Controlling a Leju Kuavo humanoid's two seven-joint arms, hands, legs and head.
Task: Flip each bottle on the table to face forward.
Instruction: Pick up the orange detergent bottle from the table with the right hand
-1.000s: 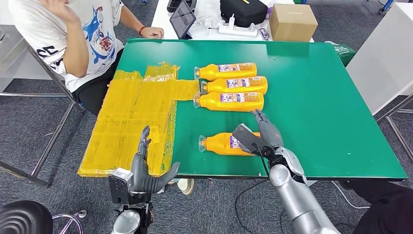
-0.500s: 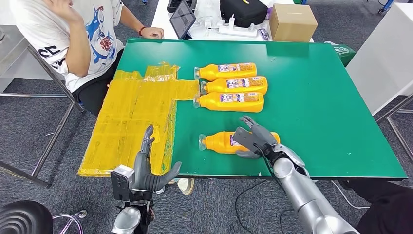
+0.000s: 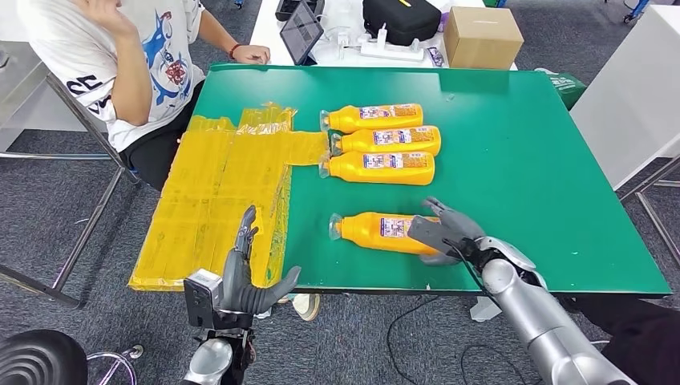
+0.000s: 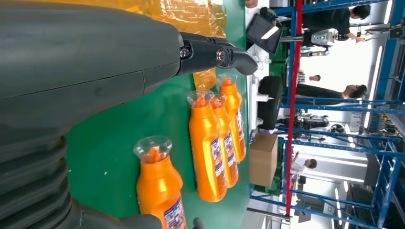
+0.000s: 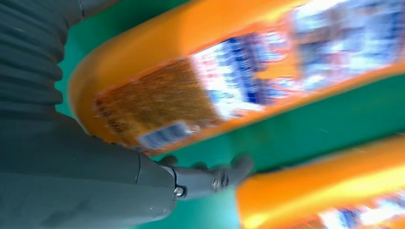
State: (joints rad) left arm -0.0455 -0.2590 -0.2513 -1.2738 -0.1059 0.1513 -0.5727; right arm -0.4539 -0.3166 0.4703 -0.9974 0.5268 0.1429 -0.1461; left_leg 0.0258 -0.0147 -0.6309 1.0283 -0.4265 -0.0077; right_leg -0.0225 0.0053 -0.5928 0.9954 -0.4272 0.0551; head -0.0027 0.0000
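While the right hand [image 3: 446,233] grips the near bottle [image 3: 377,231] (left hand [image 3: 240,281] open, idle), it should roll it gently, label up.

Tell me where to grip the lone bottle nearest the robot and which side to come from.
Grip the lone bottle around its wide labelled body, not the narrow neck. It lies on its side, cap toward the yellow sheet, with the other three bottles beyond it, so probably come from above on the near side, where the right hand already is.
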